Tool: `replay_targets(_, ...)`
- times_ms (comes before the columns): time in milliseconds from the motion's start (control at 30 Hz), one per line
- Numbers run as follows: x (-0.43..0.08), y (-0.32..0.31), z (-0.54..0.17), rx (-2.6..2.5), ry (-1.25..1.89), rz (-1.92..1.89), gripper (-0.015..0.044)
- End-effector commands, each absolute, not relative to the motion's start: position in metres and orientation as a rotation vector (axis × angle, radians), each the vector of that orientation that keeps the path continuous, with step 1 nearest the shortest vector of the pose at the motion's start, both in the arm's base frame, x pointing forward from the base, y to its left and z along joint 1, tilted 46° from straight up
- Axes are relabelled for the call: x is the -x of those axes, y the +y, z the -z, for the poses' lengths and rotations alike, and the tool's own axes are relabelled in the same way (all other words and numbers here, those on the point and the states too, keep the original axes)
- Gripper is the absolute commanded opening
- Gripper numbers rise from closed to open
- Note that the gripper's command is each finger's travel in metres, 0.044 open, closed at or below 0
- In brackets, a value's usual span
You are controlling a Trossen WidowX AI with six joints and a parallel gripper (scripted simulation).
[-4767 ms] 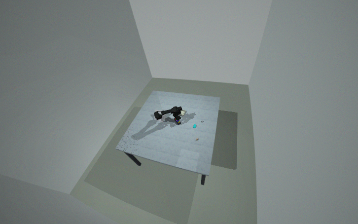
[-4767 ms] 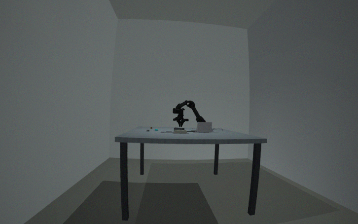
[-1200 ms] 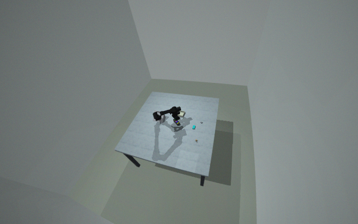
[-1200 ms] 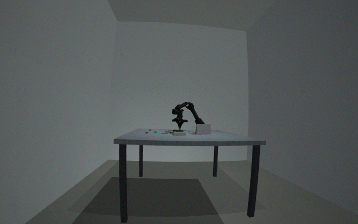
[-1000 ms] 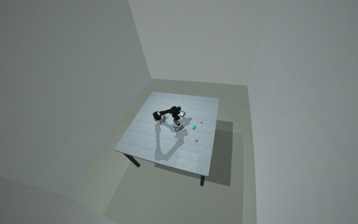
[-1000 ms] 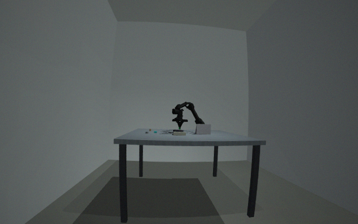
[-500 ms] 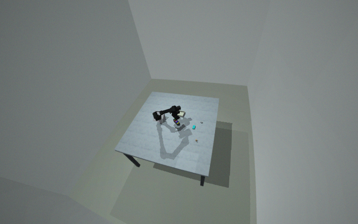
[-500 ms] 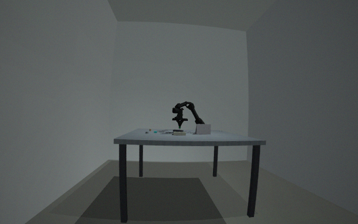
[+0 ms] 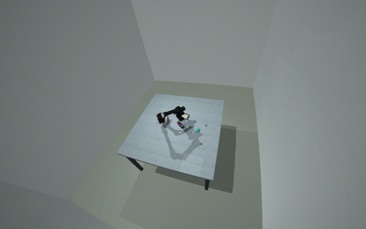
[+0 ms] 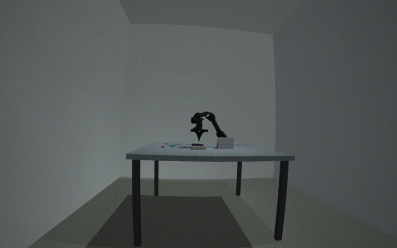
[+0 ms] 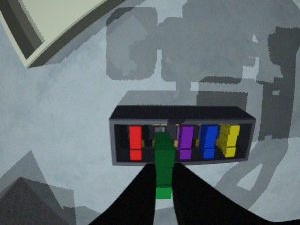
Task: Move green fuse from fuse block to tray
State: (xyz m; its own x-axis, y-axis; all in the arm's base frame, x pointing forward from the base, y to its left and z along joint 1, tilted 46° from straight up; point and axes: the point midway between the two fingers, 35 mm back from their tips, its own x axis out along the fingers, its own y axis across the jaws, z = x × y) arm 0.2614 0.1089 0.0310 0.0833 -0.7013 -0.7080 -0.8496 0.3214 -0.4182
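Note:
My gripper (image 11: pixel 162 171) (image 10: pixel 198 138) is shut on the green fuse (image 11: pixel 164 154) (image 10: pixel 198 140), which points down from the fingertips. In the exterior view the fuse hangs in the air above the fuse block (image 10: pixel 197 144), with a gap below it. The dark block (image 11: pixel 182 113) shows in the wrist view with a red fuse (image 11: pixel 135 142), a purple fuse (image 11: pixel 186 141), a blue fuse (image 11: pixel 208 141) and a yellow fuse (image 11: pixel 229 140) standing in it. An empty slot shows between red and purple, partly hidden by the green fuse. The cream tray (image 9: pixel 188 115) (image 10: pixel 198 148) (image 11: pixel 31 60) lies beside the block.
A cyan object (image 9: pixel 198 129), a small grey object (image 9: pixel 205 125) and a small orange object (image 9: pixel 200 143) lie on the table (image 9: pixel 161 150), away from the block. A pale box-like panel (image 10: pixel 225 143) stands by the arm's base in the exterior view.

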Motion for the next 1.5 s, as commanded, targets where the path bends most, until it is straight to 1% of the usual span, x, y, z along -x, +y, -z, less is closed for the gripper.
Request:
replay_targets(0,-0.263,0.124,-0.02,1.418,1.658,-0.205,0.0)
replay_targets(433,-0.265,0.174,0.024,1.414,1.655,-0.21,0.0)
replay_targets(867,-0.254,0.217,0.075,1.413,1.655,-0.207,0.0)
replay_targets(1467,-0.255,0.205,0.092,1.413,1.654,-0.206,0.0)
